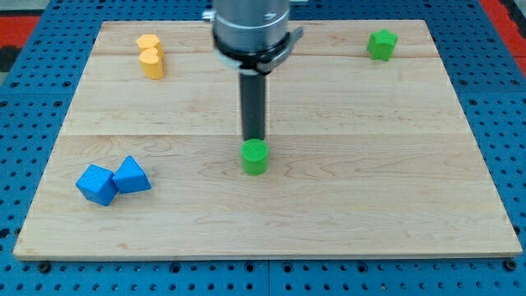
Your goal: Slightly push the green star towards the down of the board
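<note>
Green star [381, 44] parked near the desk's [329, 205] top right corner in the view, well apart from everything else. My tip [254, 138] down near the middle of the desk, just above and seemingly touching the top of a green cylinder [256, 156], so far to the view's left of the star and lower down. Key relation for the coming push: star up and to the right of the tip, with the tip on the wrong side for a downward shove; probably a trip around to the strip between the star and the top edge needed first, then a short stroke toward the view's bottom. No long axis worth noting on the star. No pincer on this arm, only the straight rod, so nothing to call open or closed. Two yellow blocks touching near the top left, two blue blocks [113, 181] touching at the lower left. No brands, labels or writing readable anywhere.
</note>
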Motion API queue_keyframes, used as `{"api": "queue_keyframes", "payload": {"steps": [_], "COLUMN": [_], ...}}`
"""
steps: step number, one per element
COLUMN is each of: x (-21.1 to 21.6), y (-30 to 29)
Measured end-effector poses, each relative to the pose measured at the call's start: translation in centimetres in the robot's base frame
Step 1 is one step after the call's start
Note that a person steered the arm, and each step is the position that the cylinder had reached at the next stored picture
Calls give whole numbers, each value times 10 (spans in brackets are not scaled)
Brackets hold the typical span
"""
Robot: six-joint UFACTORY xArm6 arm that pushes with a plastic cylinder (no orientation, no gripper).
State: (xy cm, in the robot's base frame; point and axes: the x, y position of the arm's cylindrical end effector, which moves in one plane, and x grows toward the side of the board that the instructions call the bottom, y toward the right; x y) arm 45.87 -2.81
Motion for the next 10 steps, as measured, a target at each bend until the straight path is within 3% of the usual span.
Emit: {"api": "queue_keyframes", "payload": {"steps": [1, 2, 4, 5, 6, 7, 8, 9, 10], "x": [41, 45, -8, -82, -170, -243, -230, -184, -145], "y": [-13, -11, 196, 278, 297, 298, 242, 158, 115]}}
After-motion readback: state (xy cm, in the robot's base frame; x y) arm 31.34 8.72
